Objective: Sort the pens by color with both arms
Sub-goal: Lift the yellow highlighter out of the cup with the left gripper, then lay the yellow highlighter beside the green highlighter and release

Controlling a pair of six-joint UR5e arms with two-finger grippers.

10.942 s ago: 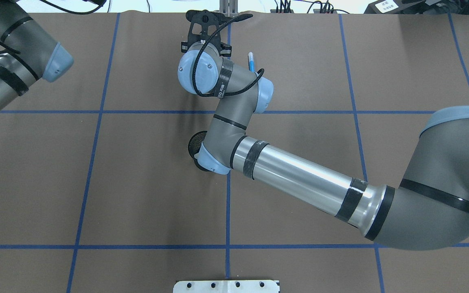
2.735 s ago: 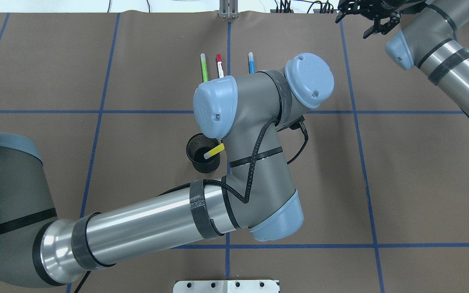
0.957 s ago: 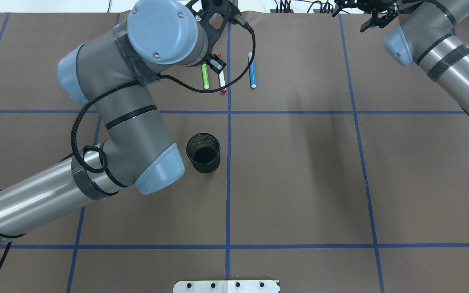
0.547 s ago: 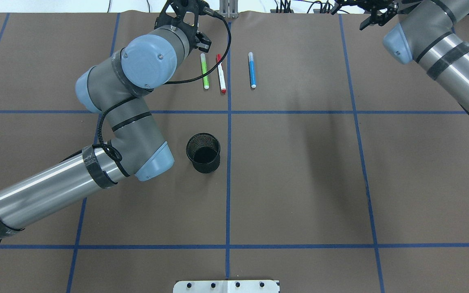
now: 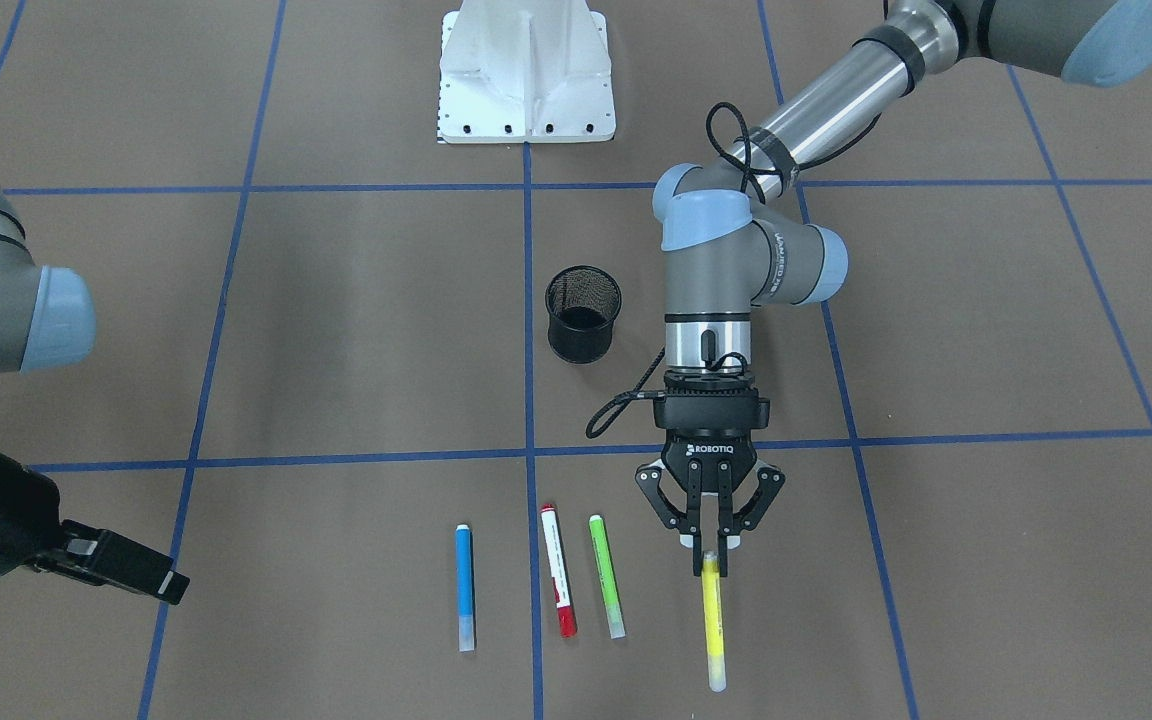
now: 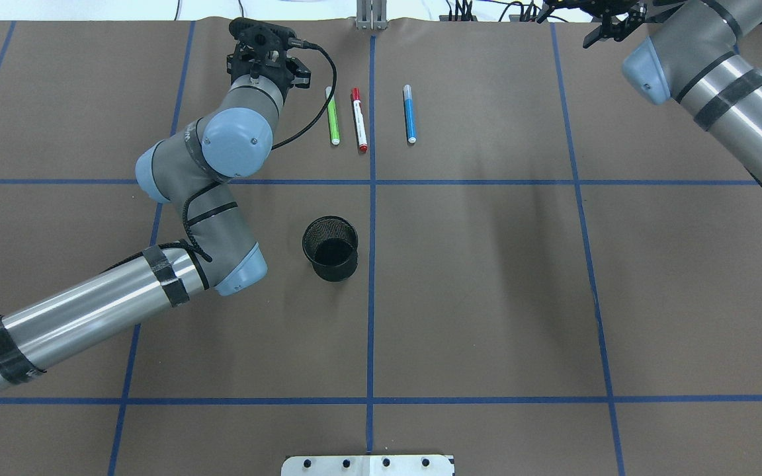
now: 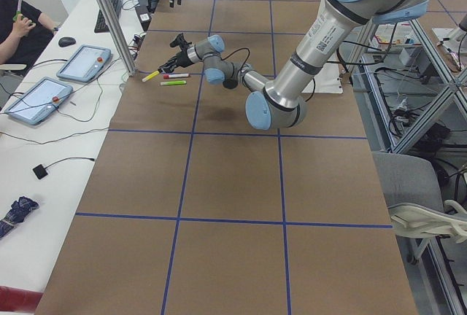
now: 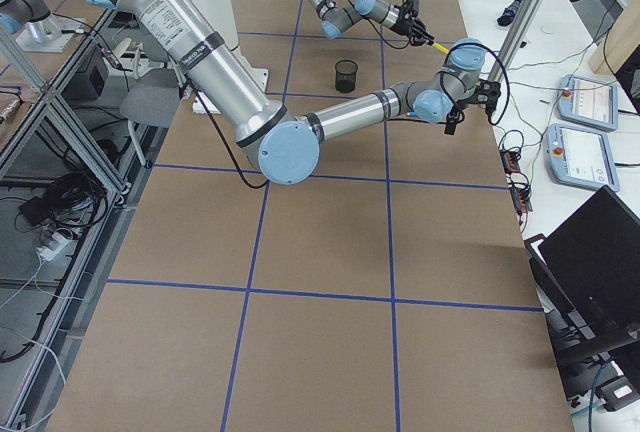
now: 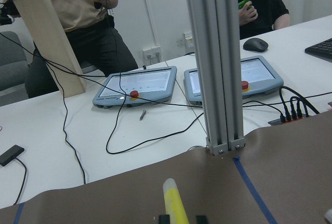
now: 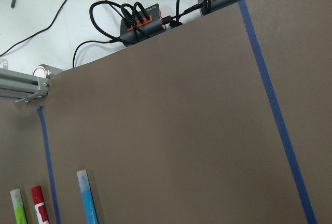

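Nearest the robot, the black mesh cup (image 5: pixel 584 312) is seen empty. At the worktop's far edge, the yellow pen (image 5: pixel 713 630) is pinched at one end by the narrowed jaws of the left gripper (image 5: pixel 711 563), just beside the green pen (image 5: pixel 606 580), the red pen (image 5: pixel 557 585) and the blue pen (image 5: pixel 464 588), which are laid in a row. The placing step is judged to be in hand: the pen should be settled flat, parallel to its neighbours, and released, while the right gripper (image 6: pixel 609 20) is held aside with jaws apart and empty.

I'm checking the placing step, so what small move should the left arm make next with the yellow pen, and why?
Probably lower the yellow pen flat onto the table before releasing. The left gripper has its jaws shut on one end, and the pen already lines up beside the green pen with a gap between; whether it rests on the table yet I cannot tell.
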